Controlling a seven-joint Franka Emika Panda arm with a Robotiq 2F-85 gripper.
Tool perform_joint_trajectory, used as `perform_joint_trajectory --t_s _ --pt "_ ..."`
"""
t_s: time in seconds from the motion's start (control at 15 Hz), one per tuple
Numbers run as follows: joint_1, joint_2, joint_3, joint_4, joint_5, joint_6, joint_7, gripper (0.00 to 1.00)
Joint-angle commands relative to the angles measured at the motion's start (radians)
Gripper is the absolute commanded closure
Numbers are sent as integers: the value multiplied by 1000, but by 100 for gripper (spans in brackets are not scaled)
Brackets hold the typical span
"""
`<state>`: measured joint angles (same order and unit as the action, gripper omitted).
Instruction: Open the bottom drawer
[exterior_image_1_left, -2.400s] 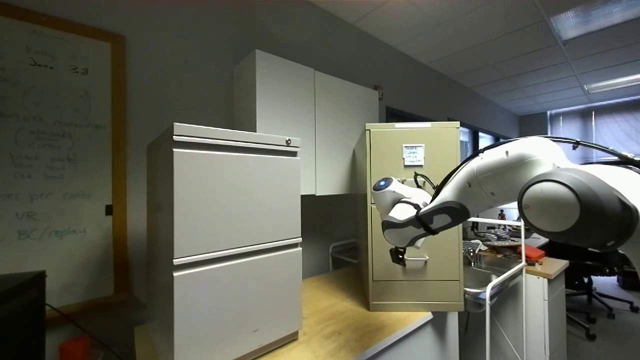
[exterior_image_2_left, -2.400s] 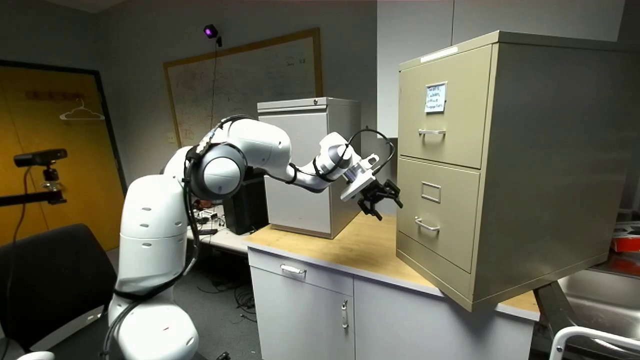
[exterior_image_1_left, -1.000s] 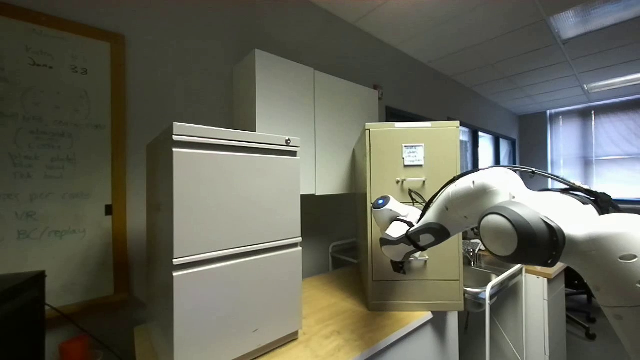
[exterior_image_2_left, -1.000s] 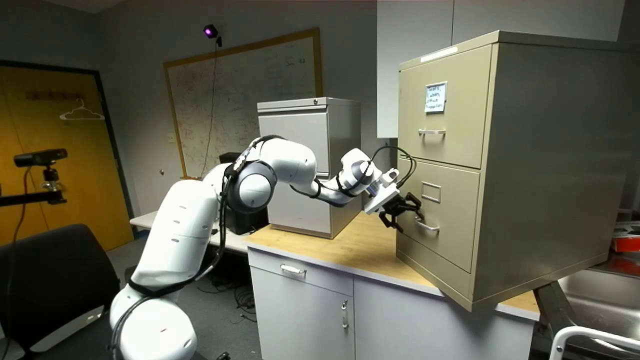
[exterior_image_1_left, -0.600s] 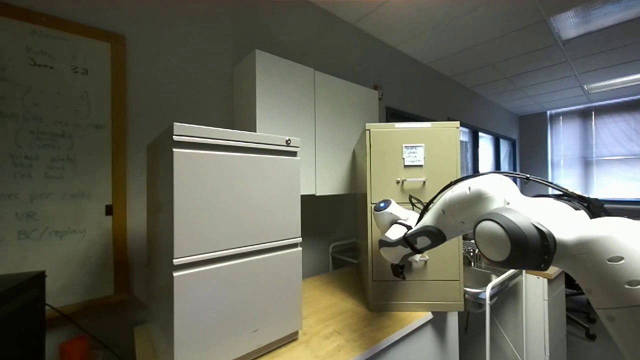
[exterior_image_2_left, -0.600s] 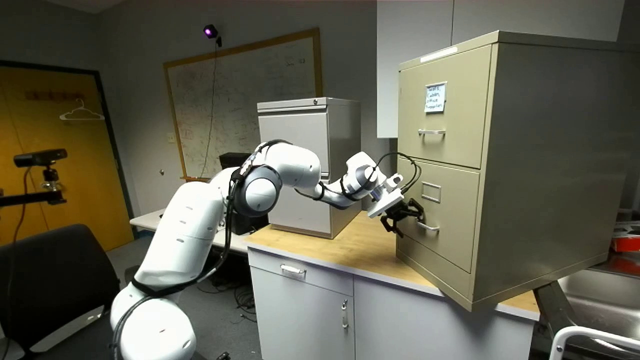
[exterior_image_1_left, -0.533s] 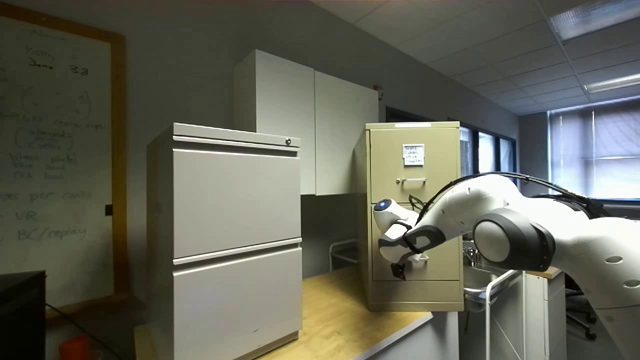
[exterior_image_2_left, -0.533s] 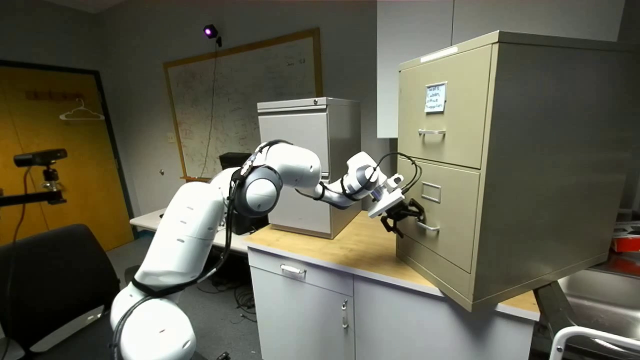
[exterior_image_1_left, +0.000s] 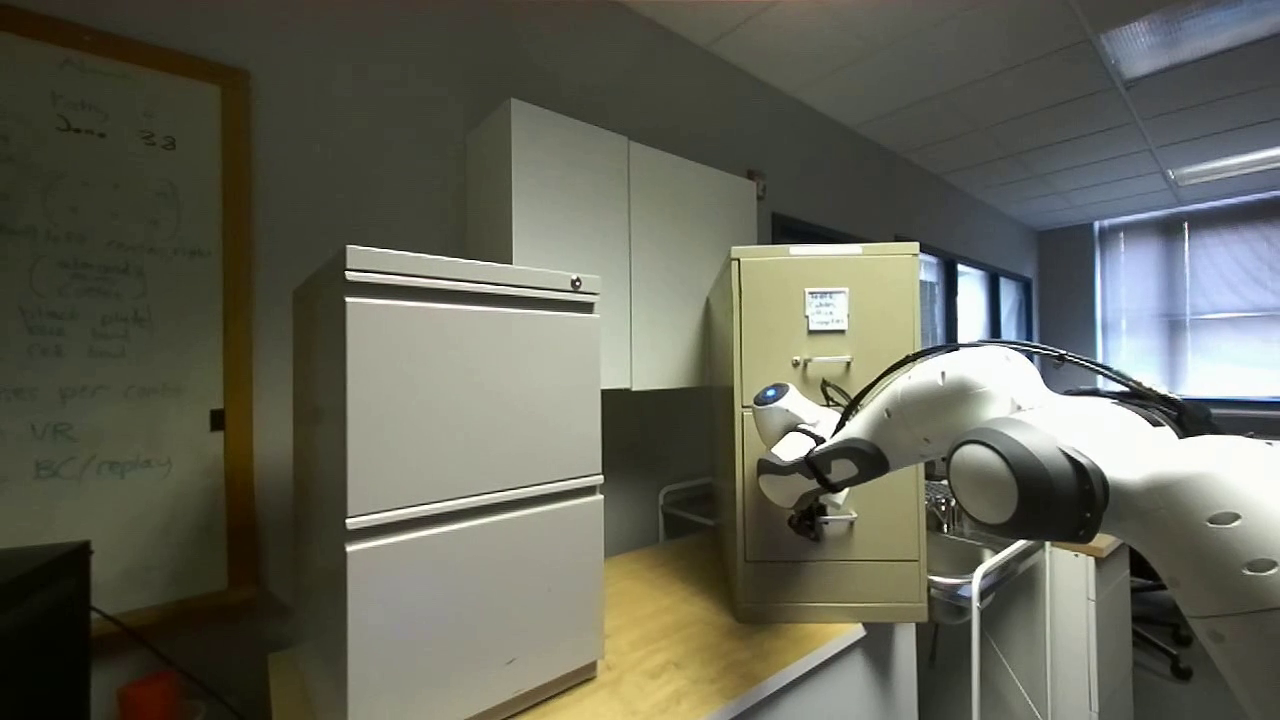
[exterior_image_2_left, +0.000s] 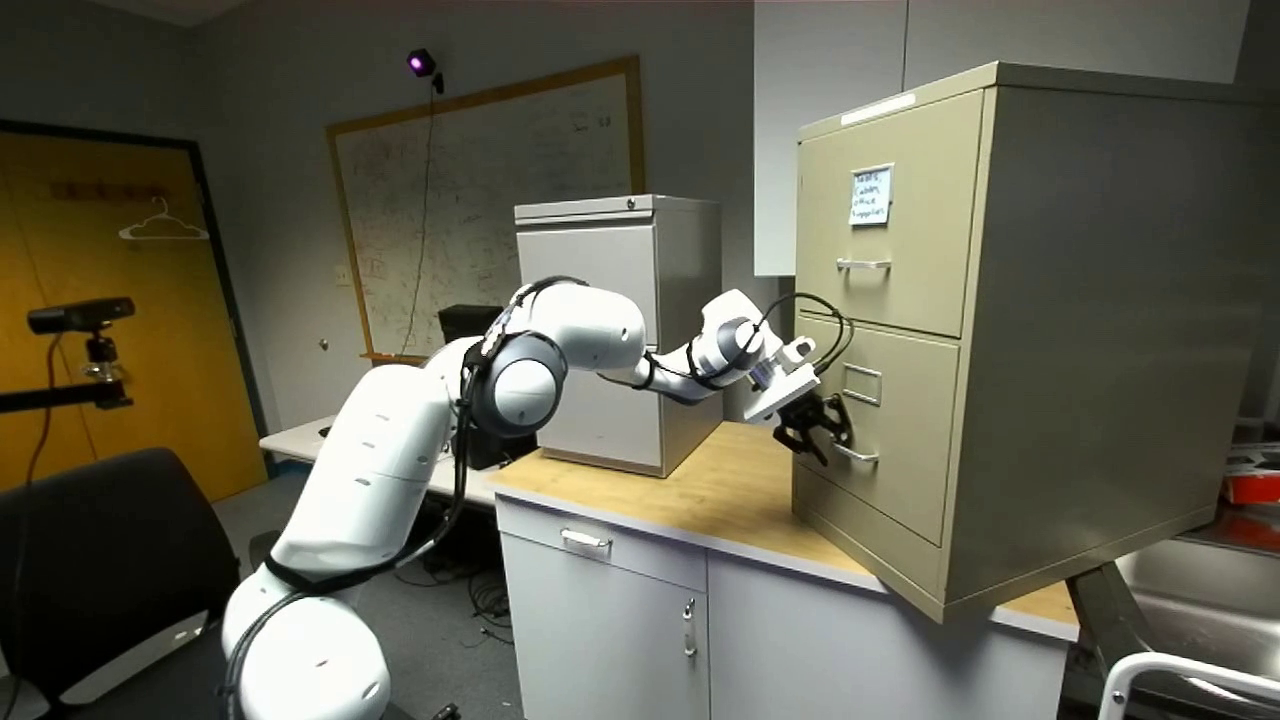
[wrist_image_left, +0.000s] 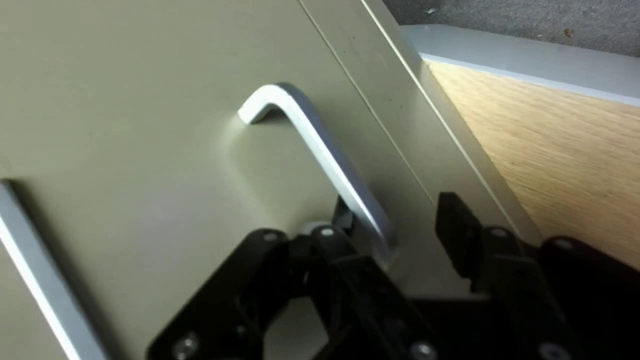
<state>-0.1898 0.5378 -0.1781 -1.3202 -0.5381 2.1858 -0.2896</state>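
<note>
The bottom drawer (exterior_image_2_left: 915, 420) of the beige filing cabinet is closed, its front flush with the cabinet in both exterior views. Its silver handle (wrist_image_left: 320, 150) runs diagonally through the wrist view. My gripper (wrist_image_left: 398, 224) is at one end of this handle, with the jaws partly closed but apart. One black fingertip (wrist_image_left: 344, 214) reaches in behind the bar, between it and the drawer front. The opposite fingertip (wrist_image_left: 452, 232) stands off on the bar's outer side, with a visible gap. In an exterior view the gripper (exterior_image_1_left: 806, 522) covers the handle's left end.
Above is the upper drawer (exterior_image_2_left: 890, 220) with its own handle (exterior_image_2_left: 863, 264). A label frame (exterior_image_2_left: 862, 384) sits above the lower handle. The cabinet stands on a wooden counter (exterior_image_1_left: 670, 610), with a light-grey cabinet (exterior_image_1_left: 475, 400) beside it. A white rail (exterior_image_1_left: 977, 640) stands nearby.
The arm has come forward and down to the lower handle. Over the last half second the gripper has risen slightly and its jaws have drawn closer together. The drawer has not moved.
</note>
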Motion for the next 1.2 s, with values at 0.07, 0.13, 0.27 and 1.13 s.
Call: perform_joint_trajectory --t_s 0.07,0.13,0.27,1.13 --pt "-6 6 22 17 78 -70 -87 92" --pt "-7 1 26 16 88 -77 -99 98" --pt "-2 -7 31 8 100 -90 -128 95" --pt "36 -166 52 -256 102 -22 -150 96"
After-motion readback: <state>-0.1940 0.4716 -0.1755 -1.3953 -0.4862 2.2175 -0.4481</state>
